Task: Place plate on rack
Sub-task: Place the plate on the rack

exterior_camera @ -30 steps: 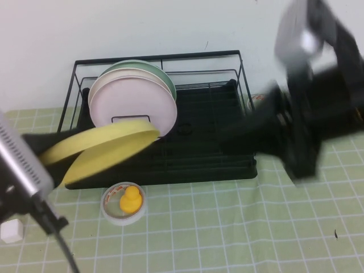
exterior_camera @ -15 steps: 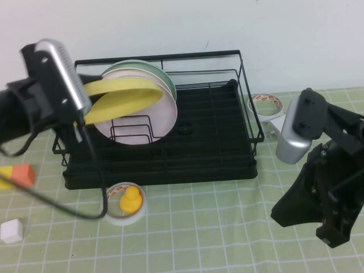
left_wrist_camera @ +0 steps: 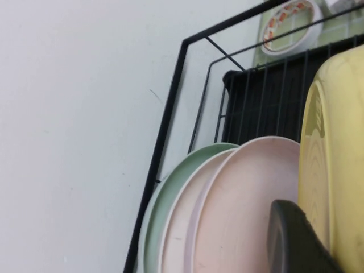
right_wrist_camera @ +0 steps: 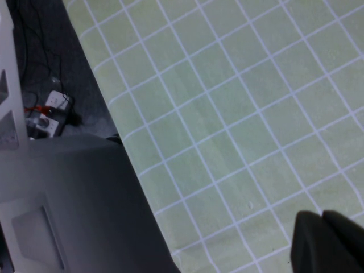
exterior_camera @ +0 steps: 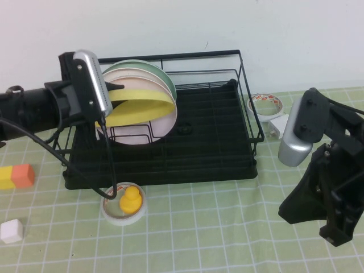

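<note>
My left gripper (exterior_camera: 115, 95) is shut on the rim of the pale-yellow plate (exterior_camera: 143, 104) and holds it tilted over the left part of the black wire rack (exterior_camera: 210, 142), just in front of the pink plate (exterior_camera: 149, 122) and the green plate (exterior_camera: 154, 71) standing there. In the left wrist view the yellow plate (left_wrist_camera: 335, 142) is beside the pink plate (left_wrist_camera: 250, 210), with one black finger (left_wrist_camera: 293, 242) against it. My right gripper (right_wrist_camera: 322, 230) is shut and empty, well over the green checked cloth at the table's right front (exterior_camera: 333, 227).
A yellow duck in a roll of tape (exterior_camera: 126, 200) sits in front of the rack. A tape roll (exterior_camera: 266, 104) and a white adapter (exterior_camera: 278, 124) lie right of it. Orange and yellow blocks (exterior_camera: 17, 176) and a white cube (exterior_camera: 11, 230) lie at the left.
My left arm has swung the yellow plate down from in front of the rack to over its left part, against the pink plate. The right arm dropped to the right front and now holds still.
</note>
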Tool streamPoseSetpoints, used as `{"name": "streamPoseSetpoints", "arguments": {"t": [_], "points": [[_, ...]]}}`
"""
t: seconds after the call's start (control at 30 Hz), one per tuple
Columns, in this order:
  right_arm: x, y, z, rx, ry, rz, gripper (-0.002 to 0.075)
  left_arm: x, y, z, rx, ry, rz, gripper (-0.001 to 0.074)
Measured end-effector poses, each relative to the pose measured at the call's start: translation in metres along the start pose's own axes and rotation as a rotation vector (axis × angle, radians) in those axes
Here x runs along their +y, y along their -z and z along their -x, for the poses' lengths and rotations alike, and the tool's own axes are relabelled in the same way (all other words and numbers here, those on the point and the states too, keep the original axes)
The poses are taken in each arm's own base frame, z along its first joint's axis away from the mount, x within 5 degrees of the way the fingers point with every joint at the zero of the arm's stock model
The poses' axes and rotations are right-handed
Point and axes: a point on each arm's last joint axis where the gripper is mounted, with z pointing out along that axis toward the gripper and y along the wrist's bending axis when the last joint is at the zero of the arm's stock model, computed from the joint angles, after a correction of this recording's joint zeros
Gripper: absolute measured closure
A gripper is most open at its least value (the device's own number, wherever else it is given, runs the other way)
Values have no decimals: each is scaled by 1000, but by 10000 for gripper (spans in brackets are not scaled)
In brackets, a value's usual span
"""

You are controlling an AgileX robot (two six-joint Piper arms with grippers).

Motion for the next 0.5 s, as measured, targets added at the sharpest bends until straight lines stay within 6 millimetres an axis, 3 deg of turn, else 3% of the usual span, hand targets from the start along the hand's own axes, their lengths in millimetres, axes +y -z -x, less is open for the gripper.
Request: {"name": "streamPoseSetpoints", "arguments": {"t": [0.27, 0.5], "points": [[0, 0, 0, 2, -1, -2, 722, -6, -11, -11, 7, 7, -28, 596], [3, 0, -3, 36, -8, 32, 722, -7, -13, -13, 9, 139, -32, 288]]}}
